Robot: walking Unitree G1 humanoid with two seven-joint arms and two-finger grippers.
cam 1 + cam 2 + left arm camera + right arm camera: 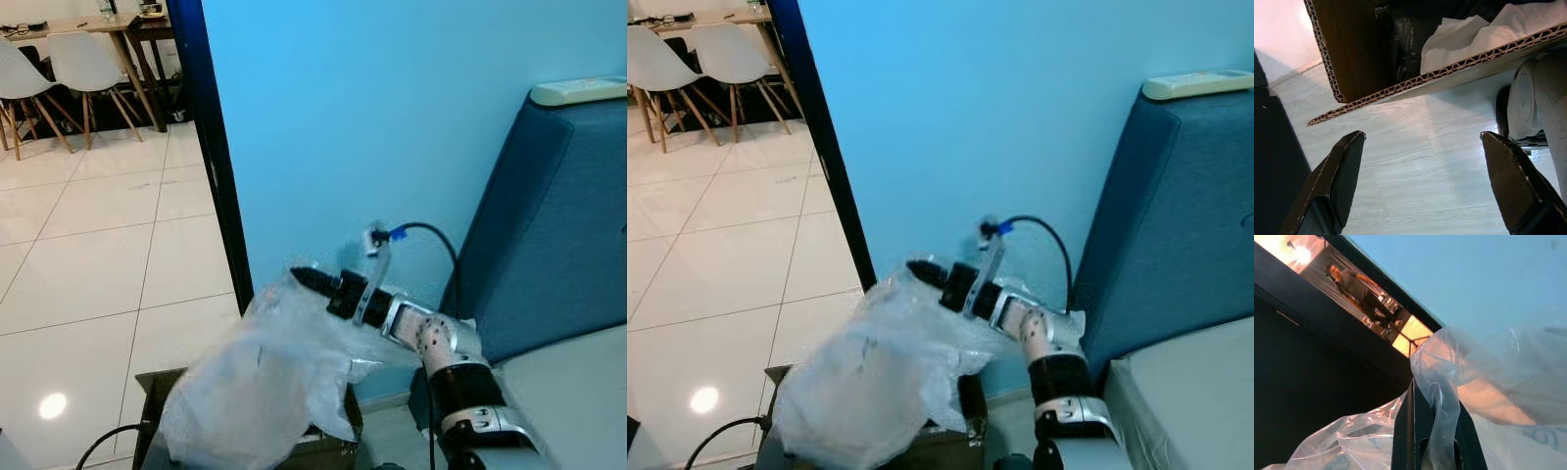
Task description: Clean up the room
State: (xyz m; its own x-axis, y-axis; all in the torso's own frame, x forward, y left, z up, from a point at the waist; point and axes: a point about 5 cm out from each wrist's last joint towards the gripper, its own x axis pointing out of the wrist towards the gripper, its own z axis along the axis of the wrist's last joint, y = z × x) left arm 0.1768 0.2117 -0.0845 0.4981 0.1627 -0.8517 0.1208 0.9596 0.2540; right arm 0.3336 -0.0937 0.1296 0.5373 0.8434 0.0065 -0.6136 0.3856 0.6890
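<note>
My right gripper is raised in front of the blue wall and is shut on a sheet of clear crumpled plastic wrap. The plastic hangs down from the fingers over a cardboard box on the floor. In the right wrist view the plastic wrap is pinched between the two black fingers. My left gripper hangs open low beside the cardboard box, which holds white crumpled paper and a black liner.
A blue sofa stands at the right with a white remote on its armrest. A dark blue door frame edges the wall. Beyond it lies white tiled floor with white chairs and a wooden table.
</note>
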